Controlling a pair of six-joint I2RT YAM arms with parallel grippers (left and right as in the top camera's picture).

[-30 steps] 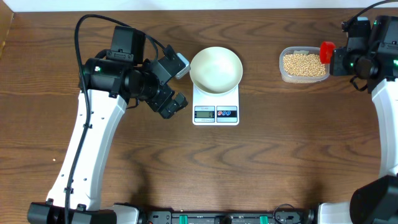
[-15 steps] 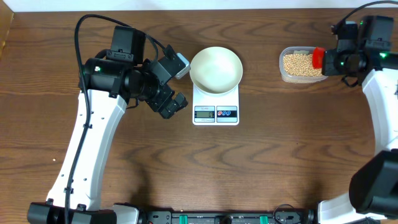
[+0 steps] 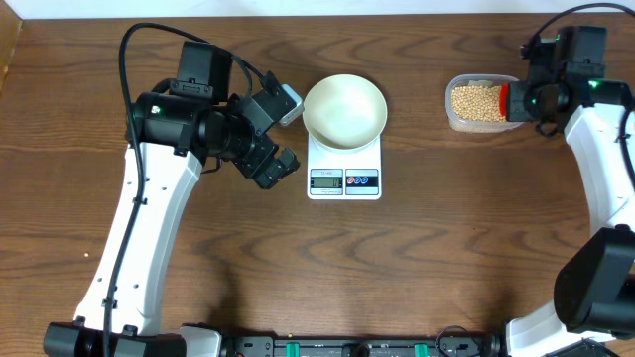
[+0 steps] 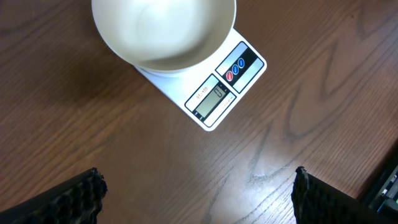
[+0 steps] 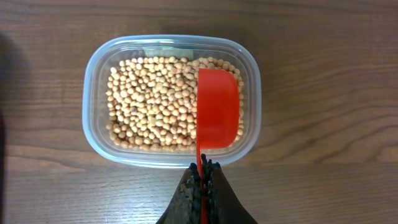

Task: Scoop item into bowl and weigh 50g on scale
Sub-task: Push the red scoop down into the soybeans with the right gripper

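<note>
White bowl [image 3: 344, 109] on top of the scale [image 3: 344, 181], near the middle of the table's [image 3: 446, 258] back edge (little screen and round buttons facing the front edge). Bowl wide enough to hide most of the scale's top. Number on the screen is 0.

Small tan soybeans [image 3: 474, 101] in a clear plastic tub [image 3: 451, 117] close to the back right corner of the table, well apart from the bowl.

Right fingers [image 5: 188, 191] squeezed together on the thin handle of a red scoop [image 5: 217, 106]. Scoop cup over the right side of the tub, just above the soybeans (touching them or not, hard to say).

Left fingers [image 4: 74, 199] wide apart, holding nothing, hanging over bare table just beside the scale, on the side toward the left edge.
</note>
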